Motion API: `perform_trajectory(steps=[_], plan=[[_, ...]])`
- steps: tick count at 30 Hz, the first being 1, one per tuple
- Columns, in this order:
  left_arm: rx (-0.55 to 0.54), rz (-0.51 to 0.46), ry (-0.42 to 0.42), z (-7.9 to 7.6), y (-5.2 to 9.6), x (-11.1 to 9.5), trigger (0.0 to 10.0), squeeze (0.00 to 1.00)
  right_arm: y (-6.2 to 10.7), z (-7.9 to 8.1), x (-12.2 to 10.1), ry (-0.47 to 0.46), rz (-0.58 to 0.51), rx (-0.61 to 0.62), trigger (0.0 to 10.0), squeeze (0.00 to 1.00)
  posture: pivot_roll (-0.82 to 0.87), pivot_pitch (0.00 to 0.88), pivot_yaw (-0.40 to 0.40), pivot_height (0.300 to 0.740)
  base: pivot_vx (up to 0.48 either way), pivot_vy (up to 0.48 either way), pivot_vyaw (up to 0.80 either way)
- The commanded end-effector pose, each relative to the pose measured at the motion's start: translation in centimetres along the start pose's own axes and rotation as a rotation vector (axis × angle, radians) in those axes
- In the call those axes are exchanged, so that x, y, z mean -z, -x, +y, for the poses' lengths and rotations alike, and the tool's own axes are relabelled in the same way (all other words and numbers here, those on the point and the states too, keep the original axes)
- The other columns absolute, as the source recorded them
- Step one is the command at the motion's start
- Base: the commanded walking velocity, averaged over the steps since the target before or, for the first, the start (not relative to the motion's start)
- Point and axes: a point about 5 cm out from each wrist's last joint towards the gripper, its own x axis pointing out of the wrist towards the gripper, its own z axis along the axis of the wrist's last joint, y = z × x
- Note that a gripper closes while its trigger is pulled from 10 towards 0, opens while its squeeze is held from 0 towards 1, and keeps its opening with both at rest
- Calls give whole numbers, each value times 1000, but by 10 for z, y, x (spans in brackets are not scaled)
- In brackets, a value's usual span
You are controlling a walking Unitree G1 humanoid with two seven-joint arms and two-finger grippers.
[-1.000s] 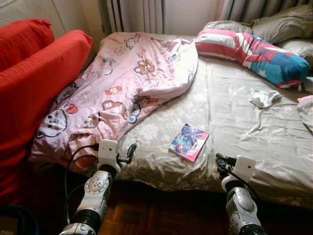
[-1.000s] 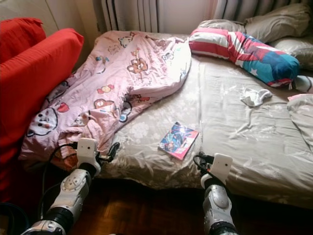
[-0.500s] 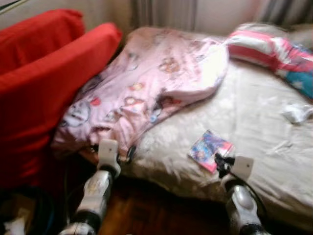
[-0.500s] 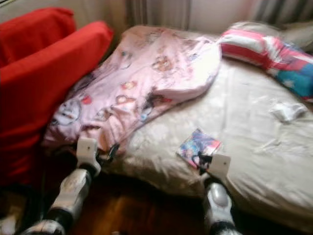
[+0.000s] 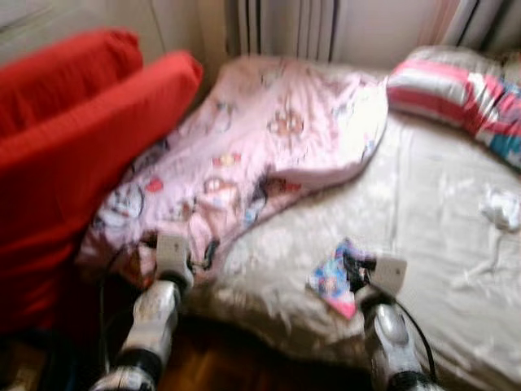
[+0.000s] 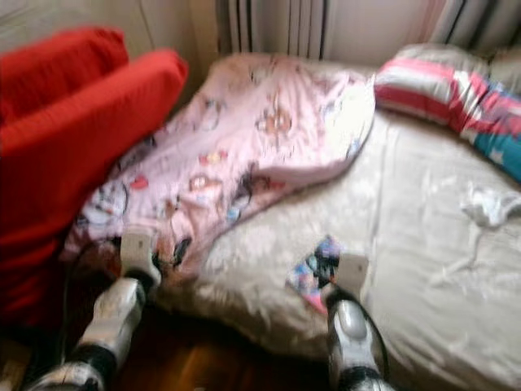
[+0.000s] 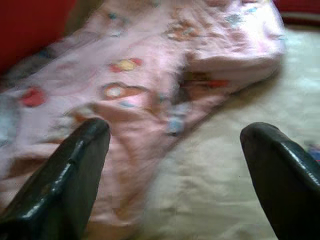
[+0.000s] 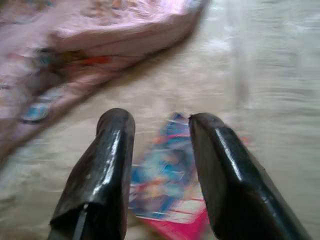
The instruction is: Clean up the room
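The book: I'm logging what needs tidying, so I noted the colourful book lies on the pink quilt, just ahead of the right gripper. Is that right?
Not quite. The book lies on the bare beige sheet, apart from the pink quilt, as the right wrist view shows. It is just ahead of the right gripper, whose fingers are open.

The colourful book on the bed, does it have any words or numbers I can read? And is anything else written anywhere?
No text can be read anywhere.
Colourful book: cover is a blur of blue, red and pink; any title is too blurred to read.
Pink blanket: cartoon pictures, no letters that can be made out.
Striped pillow: stripes, no words visible.
Right pincer hangs well above the bed, short of the book, open.
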Motion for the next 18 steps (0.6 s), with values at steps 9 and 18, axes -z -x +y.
perform_trajectory(steps=[9, 18], plan=[[-20, -4, -20, 7, 3, 0, 10000, 0, -2, 3, -3, -2, -8, -14, 10000, 0, 133, 137, 9, 740, 65, 0, 0], [-18, -18, -10, 6, 4, 0, 10000, 0, -1, 3, -4, 9, -25, -34, 10000, 0, 116, 131, 13, 740, 0, 0, 0]])
